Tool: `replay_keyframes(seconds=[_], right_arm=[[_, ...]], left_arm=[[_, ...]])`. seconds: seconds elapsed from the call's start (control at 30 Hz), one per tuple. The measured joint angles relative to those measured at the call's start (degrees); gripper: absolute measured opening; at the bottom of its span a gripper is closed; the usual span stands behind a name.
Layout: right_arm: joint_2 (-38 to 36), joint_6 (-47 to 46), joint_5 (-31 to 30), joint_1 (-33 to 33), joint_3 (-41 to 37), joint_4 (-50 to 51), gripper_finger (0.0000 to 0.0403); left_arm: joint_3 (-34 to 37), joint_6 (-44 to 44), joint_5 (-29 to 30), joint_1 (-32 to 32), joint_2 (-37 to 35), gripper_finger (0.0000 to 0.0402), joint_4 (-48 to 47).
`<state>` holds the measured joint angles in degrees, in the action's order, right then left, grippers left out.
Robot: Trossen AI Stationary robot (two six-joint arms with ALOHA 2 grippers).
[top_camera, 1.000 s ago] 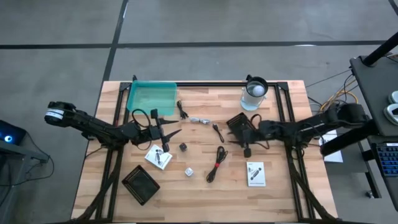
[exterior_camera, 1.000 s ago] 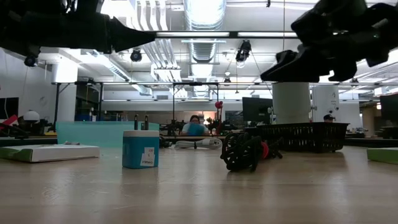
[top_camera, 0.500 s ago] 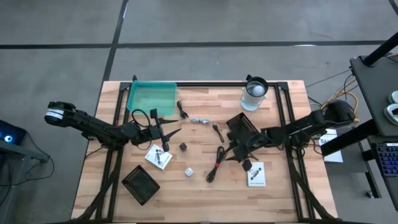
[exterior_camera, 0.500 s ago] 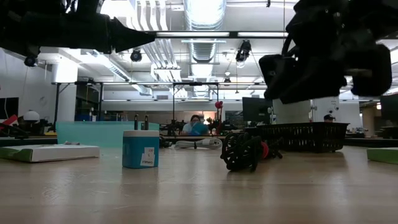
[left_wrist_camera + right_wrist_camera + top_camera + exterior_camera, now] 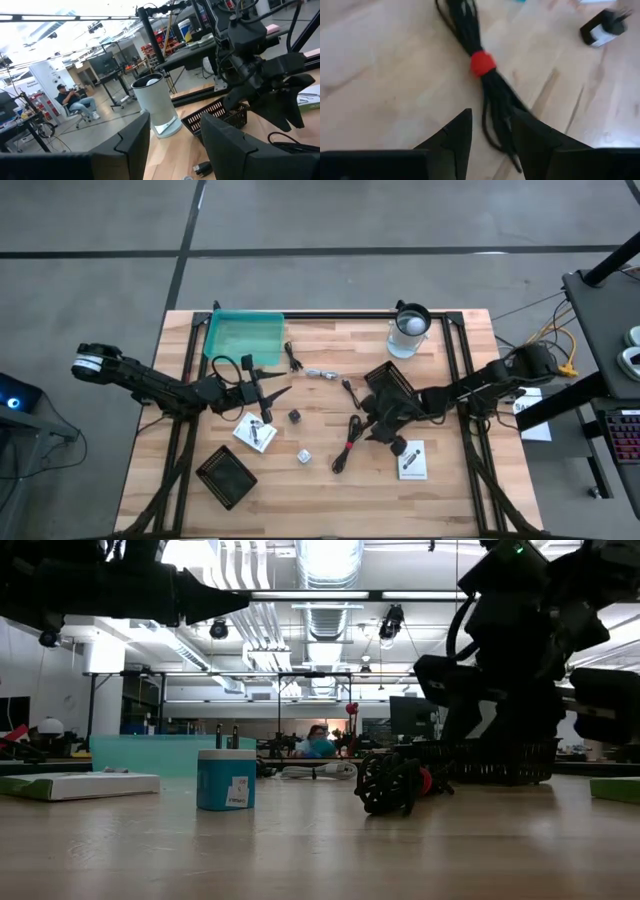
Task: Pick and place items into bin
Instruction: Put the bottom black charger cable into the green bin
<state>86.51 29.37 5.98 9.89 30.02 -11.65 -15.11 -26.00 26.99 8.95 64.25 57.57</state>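
Near the tabletop's middle, our right gripper (image 5: 372, 427) has swung in over the black-and-red cable (image 5: 350, 442).

Its fingers now stand parted astride the bundle, nothing clamped, so the pick looks close. Our left gripper (image 5: 272, 395) waits open. The teal bin (image 5: 243, 337) sits at the far-left corner; bare wood surrounds the cable.
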Motion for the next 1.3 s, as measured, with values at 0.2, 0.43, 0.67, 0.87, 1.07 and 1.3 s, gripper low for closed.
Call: replay_keyframes(seconds=[0.2, 0.43, 0.67, 0.87, 1.07, 1.3], right_arm=[[-0.12, 1.29, -2.54, 0.00, -0.02, 0.10, 0.0118], [-0.12, 1.21, -6.48, 0.00, -0.11, 0.85, 0.0105], [-0.12, -1.18, -6.49, -0.02, -0.44, 2.28, 0.0100], [-0.14, -1.31, -6.49, -0.02, -0.52, 2.24, 0.0101], [-0.14, -1.86, -6.49, -0.02, -0.53, 1.94, 0.0094], [-0.14, -1.10, -5.86, -0.02, -0.57, -0.61, 0.0090]], left_arm=[[0.00, 0.00, -0.01, 0.00, 0.09, 0.0160, 0.05], [0.00, 0.00, -0.03, 0.00, 0.10, 0.0160, 0.04], [0.00, -0.01, -0.05, 0.00, 0.11, 0.0160, 0.03], [0.00, 0.00, -0.05, 0.00, 0.11, 0.0160, 0.03], [0.00, -0.02, -0.07, 0.00, 0.11, 0.0160, 0.03], [0.00, -0.01, -0.08, 0.00, 0.11, 0.0160, 0.03]])
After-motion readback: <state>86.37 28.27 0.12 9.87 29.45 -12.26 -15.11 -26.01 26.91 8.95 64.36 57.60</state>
